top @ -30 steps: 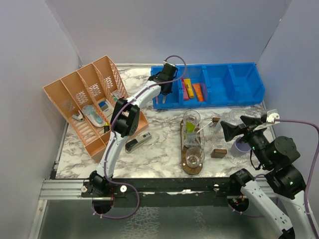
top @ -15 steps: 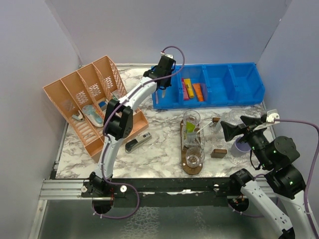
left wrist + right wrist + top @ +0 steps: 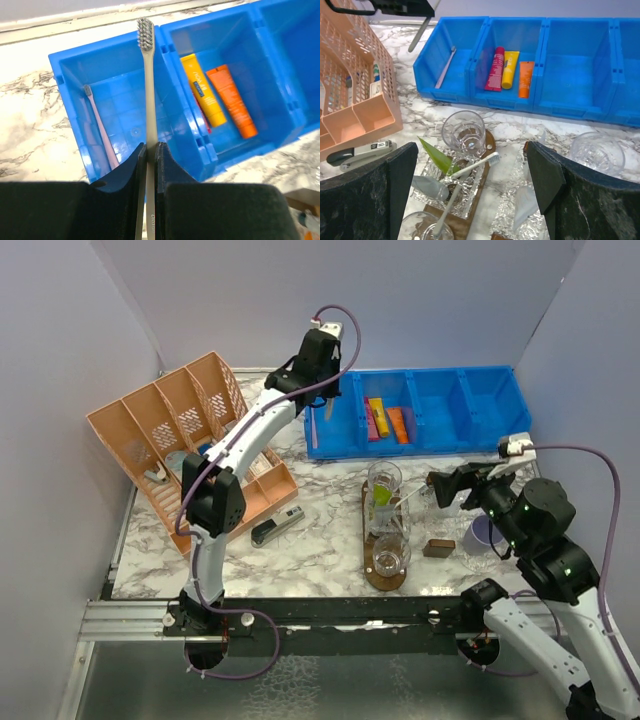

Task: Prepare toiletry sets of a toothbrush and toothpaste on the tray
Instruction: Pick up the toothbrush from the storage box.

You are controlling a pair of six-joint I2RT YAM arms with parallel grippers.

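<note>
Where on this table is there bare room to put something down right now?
Bare marble lies between the stapler and the tray, and the bin's two right compartments are empty. Crowded: the tray itself and the stretch right of it, with tumblers, a brown block and the right gripper.

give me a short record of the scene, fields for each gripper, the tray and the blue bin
left gripper: shut on a grey toothbrush, above the blue bin's end compartment
right gripper: open, holding nothing, near the tray
tray: clear tumblers, a white toothbrush, a lime green tube
blue bin: pink toothbrush in the end compartment, three tubes in the next
</note>
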